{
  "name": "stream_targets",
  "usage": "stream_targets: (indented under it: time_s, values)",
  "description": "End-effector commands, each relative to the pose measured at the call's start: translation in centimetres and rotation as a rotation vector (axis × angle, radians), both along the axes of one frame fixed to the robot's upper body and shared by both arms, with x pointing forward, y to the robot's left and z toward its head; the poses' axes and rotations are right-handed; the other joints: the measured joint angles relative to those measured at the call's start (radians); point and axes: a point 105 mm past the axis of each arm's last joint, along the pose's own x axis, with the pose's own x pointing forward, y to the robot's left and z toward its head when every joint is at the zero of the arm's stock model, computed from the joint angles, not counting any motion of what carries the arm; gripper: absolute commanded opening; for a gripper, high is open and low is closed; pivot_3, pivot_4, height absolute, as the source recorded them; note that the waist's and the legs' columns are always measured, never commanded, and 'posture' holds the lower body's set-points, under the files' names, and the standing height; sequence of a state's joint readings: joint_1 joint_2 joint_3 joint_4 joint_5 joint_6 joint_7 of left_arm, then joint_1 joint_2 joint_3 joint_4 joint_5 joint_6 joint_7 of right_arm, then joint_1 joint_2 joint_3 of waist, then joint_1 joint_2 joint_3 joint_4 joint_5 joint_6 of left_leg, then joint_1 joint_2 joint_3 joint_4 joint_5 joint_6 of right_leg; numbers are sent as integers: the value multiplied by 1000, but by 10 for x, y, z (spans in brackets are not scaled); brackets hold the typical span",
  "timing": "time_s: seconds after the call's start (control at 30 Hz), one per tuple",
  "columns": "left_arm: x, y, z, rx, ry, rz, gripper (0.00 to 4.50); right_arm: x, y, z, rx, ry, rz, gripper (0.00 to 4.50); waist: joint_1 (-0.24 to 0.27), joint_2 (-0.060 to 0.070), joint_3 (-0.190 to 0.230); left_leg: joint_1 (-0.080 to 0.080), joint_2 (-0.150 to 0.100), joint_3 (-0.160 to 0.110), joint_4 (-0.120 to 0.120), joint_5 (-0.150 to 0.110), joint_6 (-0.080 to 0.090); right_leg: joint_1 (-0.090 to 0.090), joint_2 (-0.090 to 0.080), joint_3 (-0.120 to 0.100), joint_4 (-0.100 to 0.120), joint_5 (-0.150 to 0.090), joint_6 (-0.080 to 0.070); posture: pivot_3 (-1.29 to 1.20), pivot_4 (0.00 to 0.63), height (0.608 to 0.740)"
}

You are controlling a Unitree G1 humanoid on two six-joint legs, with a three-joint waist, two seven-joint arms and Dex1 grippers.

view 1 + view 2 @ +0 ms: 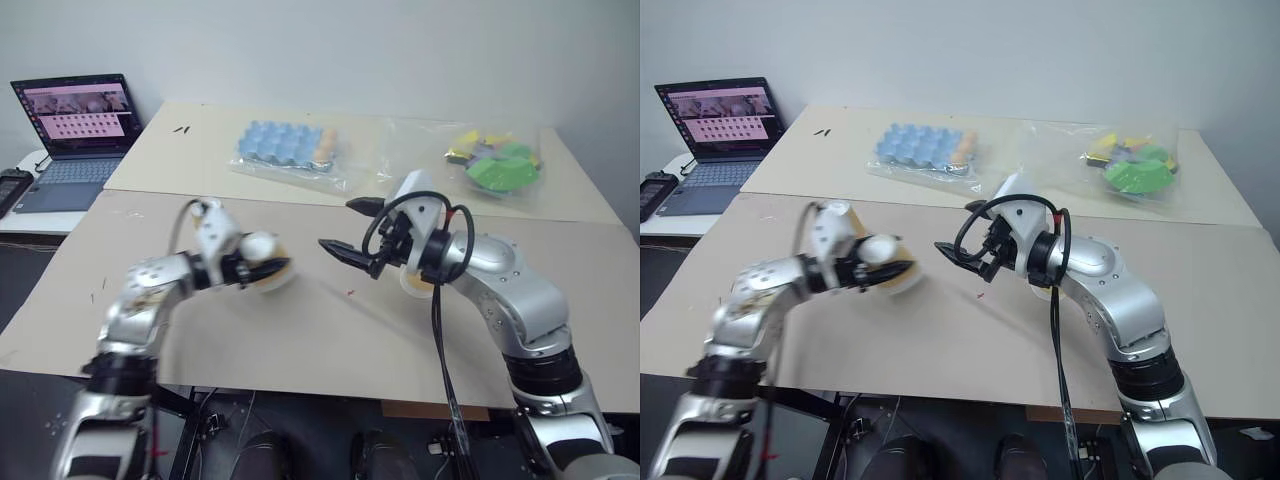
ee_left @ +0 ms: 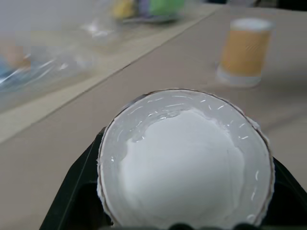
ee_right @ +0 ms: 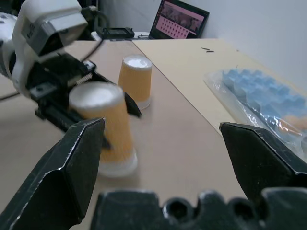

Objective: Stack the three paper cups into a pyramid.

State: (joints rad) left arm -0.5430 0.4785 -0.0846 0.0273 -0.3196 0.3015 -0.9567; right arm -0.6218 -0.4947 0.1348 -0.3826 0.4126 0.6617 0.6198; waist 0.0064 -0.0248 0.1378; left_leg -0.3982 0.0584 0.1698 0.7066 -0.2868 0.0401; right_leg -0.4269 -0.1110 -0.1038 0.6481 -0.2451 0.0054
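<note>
We see the left claw [image 1: 272,270] clamped on one paper cup [image 3: 103,128], held above the tabletop [image 1: 300,340]. The right claw [image 1: 345,228] stands wide, holding nothing, facing it. A second cup [image 3: 135,79] stands upside down behind the held one; a third cup [image 2: 243,51] stands inverted near the right arm.

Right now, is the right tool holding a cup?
No: in the right wrist view the right tool stands wide open with nothing between its fingers, while the left tool grips a cup.
</note>
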Motion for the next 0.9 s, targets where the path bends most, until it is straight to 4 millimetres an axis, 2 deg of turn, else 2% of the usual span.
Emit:
stream_targets:
  time_s: [0.03,0.13,0.23,0.3,0.4,0.5,0.63,0.7,0.8,0.9]
  values:
    - [-1,-31,4,12,-35,-105,2579,1,-5,16,22,-58,-28,4500,-8,0,0,0,0,0,0,0,0,-1,1,0,0,0,0,0,150,724]
    - [1,-49,-15,76,-3,-172,2579,-1,-7,16,22,-62,-37,4500,-10,0,0,0,1,0,0,0,0,0,1,0,0,0,0,0,150,724]
    - [2,-46,-26,116,19,-196,2579,-4,-9,17,21,-66,-47,4500,-20,0,0,1,1,0,1,0,-1,0,1,1,0,0,0,0,150,724]
    - [3,-44,-28,122,22,-200,3519,-4,-11,18,23,-65,-56,4500,-21,0,0,0,1,-1,1,0,0,-1,1,1,0,0,0,0,150,724]
    - [2,-40,-32,146,33,-210,4388,-8,-16,18,43,-49,-57,4500,-19,0,0,0,1,-1,1,0,0,-1,1,1,-1,0,0,0,150,724]
    - [2,-38,-32,155,33,-208,4468,-11,-21,17,45,-34,-49,4500,-15,0,0,-1,1,-2,1,0,0,-1,1,0,-1,0,0,0,150,724]
    - [4,-39,-19,108,8,-192,4468,-11,-25,14,36,-19,-46,4500,-14,0,0,-1,2,-3,3,0,1,-1,0,0,0,0,0,0,150,724]
    - [5,-35,6,28,-6,-168,4468,-9,-25,13,37,-12,-43,4500,-15,0,0,-1,2,-3,4,0,1,-1,0,0,0,0,0,0,150,724]
    - [0,-16,34,-52,3,-136,4468,-7,-25,10,43,2,-37,4500,-18,0,0,-2,3,-3,4,0,1,-1,0,0,0,0,0,0,150,724]
    - [-14,9,38,-22,38,-94,4468,-5,-25,6,55,22,-35,4500,-26,0,0,-1,4,-4,3,0,1,-1,1,1,0,0,0,0,150,724]
